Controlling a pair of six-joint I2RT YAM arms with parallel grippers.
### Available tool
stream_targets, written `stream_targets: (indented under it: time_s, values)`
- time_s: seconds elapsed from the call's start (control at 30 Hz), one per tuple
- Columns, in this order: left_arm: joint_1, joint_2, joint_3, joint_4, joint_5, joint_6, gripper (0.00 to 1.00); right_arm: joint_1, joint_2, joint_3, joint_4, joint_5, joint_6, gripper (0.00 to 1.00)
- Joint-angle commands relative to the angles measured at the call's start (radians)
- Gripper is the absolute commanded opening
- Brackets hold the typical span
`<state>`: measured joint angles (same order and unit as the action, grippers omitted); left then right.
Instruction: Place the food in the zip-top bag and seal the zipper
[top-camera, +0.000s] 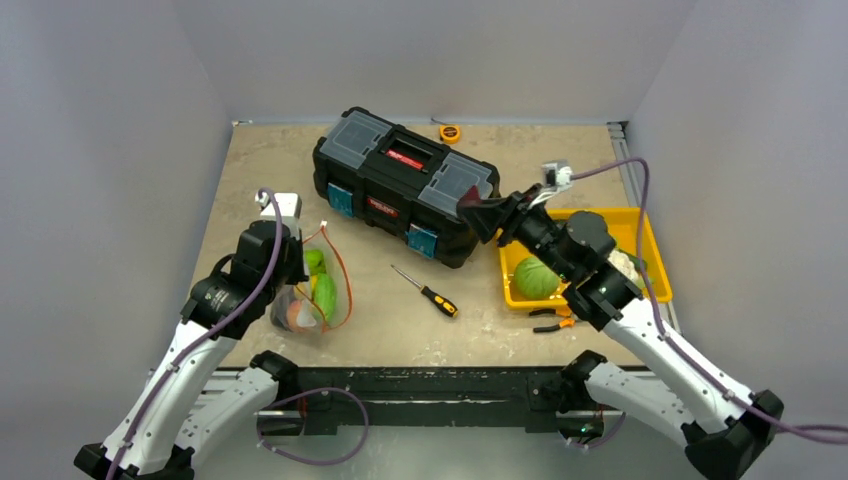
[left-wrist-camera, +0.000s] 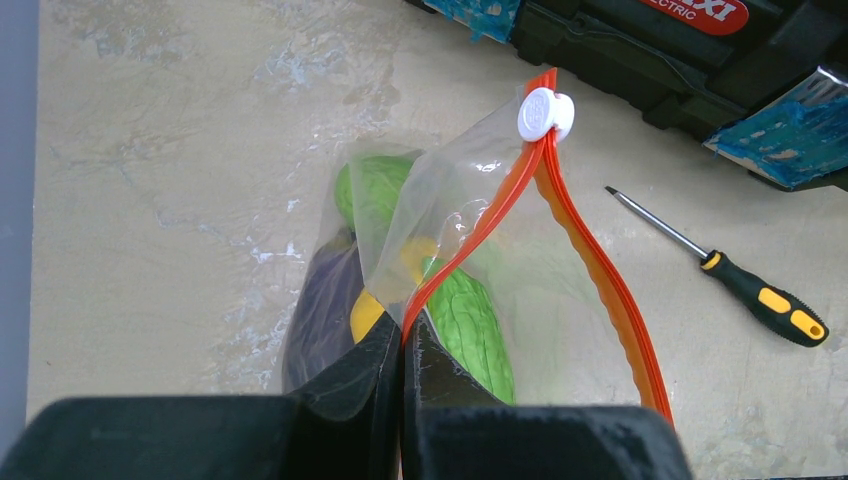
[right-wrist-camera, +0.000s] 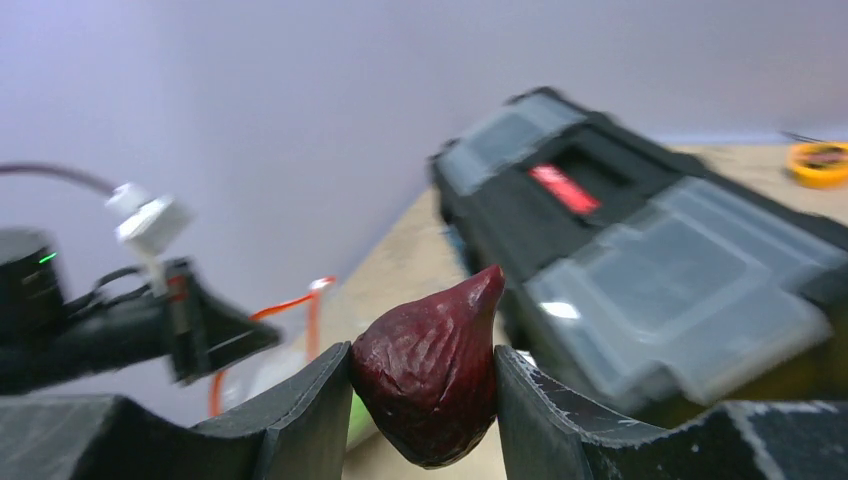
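The clear zip-top bag (top-camera: 318, 292) lies at the left with its mouth open. Its orange-red zipper (left-wrist-camera: 592, 270) carries a white slider (left-wrist-camera: 545, 113) at the far end. Inside the bag are a purple eggplant (left-wrist-camera: 318, 312), a yellow piece (left-wrist-camera: 366, 314) and green pieces (left-wrist-camera: 472, 328). My left gripper (left-wrist-camera: 403, 332) is shut on the left side of the zipper strip; it also shows in the top view (top-camera: 290, 280). My right gripper (right-wrist-camera: 425, 372) is shut on a dark red fruit (right-wrist-camera: 437, 365), held in the air by the toolbox's right end (top-camera: 482, 213). The fruit is well apart from the bag.
A black toolbox (top-camera: 405, 180) stands mid-table. A yellow tray (top-camera: 645, 240) at the right holds a pale green cabbage (top-camera: 537, 277) and a white cauliflower (top-camera: 626, 263). Orange-handled pliers (top-camera: 553, 318) lie in front of the tray. A screwdriver (top-camera: 427, 291) lies near the bag. A tape measure (top-camera: 450, 132) sits behind the toolbox.
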<state>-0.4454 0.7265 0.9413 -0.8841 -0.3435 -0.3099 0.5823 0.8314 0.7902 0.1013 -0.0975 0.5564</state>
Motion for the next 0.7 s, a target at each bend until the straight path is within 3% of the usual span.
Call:
stream_targets:
  time_s: [0.0,0.13,0.27,0.53,0.67]
  values:
    - [0.002,-0.01,0.001,0.024,-0.003,0.015,0.0,0.231,0.097,0.114,0.061,0.022,-0.146,0.13]
    - [0.002,-0.009,0.001,0.024,-0.005,0.015,0.0,0.458,0.239,0.21,0.021,0.136,-0.26,0.15]
    - [0.002,-0.007,0.001,0.022,-0.005,0.015,0.0,0.582,0.373,0.275,0.028,0.202,-0.285,0.15]
    - [0.002,-0.015,0.001,0.022,-0.006,0.014,0.0,0.638,0.54,0.342,0.121,0.148,-0.212,0.16]
    - [0.002,-0.019,0.001,0.022,-0.006,0.014,0.0,0.641,0.634,0.434,0.073,0.165,-0.202,0.18]
